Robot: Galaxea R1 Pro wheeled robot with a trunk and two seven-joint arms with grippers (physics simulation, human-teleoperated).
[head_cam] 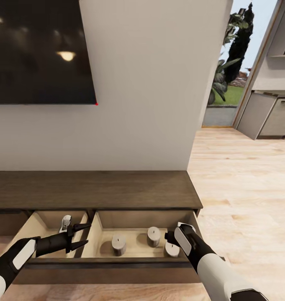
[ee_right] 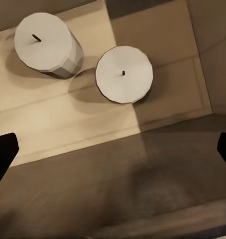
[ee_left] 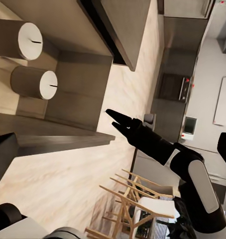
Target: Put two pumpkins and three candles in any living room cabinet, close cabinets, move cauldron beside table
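Setting: I am looking down at a long, low, dark wood cabinet point(head_cam: 96, 189) against a pale wall, with a black screen point(head_cam: 39, 50) mounted above it.
Drawers: two pale-lined drawers stand pulled out side by side, the left drawer point(head_cam: 42, 234) and the right drawer point(head_cam: 136, 246).
Candles: three grey-beige candles stand upright in the right drawer, apart from one another: the left candle point(head_cam: 118, 244), the middle candle point(head_cam: 153, 236), and the right candle point(head_cam: 172, 249) by the drawer's right wall.
Left end effector point(head_cam: 84, 236): over the left drawer, its fingers spread and holding nothing.
Right end effector point(ee_right: 113, 149): above the right drawer's right end, near the right candle; its finger tips sit far apart at the wrist picture's edges, nothing between them.
Surroundings: pale wood floor point(head_cam: 242, 188) to the right.
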